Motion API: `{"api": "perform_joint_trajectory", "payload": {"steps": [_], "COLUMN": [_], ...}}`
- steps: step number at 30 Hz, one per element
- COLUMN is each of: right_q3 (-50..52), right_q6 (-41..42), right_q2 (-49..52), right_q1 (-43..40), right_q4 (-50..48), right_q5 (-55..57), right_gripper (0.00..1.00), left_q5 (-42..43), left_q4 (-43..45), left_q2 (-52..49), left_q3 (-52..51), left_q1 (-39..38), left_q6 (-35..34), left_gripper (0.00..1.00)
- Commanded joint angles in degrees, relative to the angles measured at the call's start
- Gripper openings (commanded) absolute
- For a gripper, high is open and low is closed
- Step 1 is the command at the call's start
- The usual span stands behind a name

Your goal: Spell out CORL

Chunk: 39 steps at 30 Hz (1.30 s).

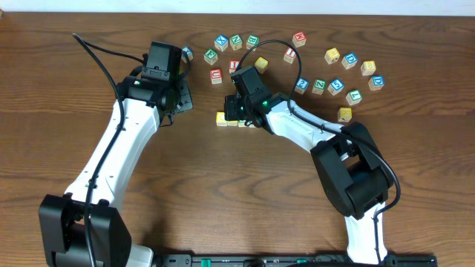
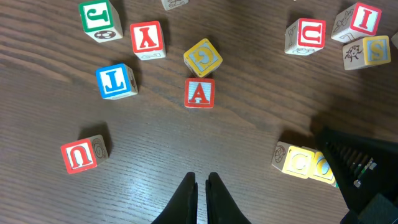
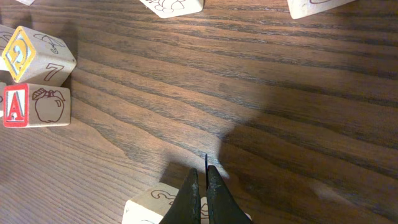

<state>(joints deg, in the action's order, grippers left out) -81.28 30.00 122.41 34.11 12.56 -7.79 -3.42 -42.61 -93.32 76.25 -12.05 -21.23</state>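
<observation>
Both grippers are pinched together and hold nothing. The right gripper (image 3: pixel 203 169) hangs right over the yellow C cube (image 2: pixel 297 162) and the yellow O cube (image 2: pixel 322 169), which sit side by side and touching. A careless withdrawal could knock that pair out of line. The blue T cube (image 2: pixel 116 81) lies well away from the pair, beyond the red A cube (image 2: pixel 199 93); dragging it straight in would likely bump the A. I cannot read which green cube carries the R. The left gripper (image 2: pixel 202 177) has bare table (image 1: pixel 89 89) around it — the tight spot is the right arm crowding the pair.

Overhead faces down — close wrist views share red A cube (image 2: pixel 199 93).
</observation>
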Motion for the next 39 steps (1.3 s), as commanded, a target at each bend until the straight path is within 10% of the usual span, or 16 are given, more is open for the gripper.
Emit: {"api": "perform_joint_trajectory", "payload": {"steps": [1, 39], "right_q3": [0.0, -0.9], "right_q6": [0.8, -8.3], "right_q2": [0.5, 0.5], "right_q1": [0.1, 0.2], "right_q4": [0.4, -5.7], "right_q5": [-0.7, -3.5], "right_gripper": [0.01, 0.02], "left_q5": [-1.4, -8.7], "left_q4": [-0.3, -0.2], "left_q2": [-0.1, -0.1], "left_q3": [-0.3, -0.3], "left_q1": [0.1, 0.2], "left_q6": [-0.7, -0.3], "left_gripper": [0.07, 0.08]}}
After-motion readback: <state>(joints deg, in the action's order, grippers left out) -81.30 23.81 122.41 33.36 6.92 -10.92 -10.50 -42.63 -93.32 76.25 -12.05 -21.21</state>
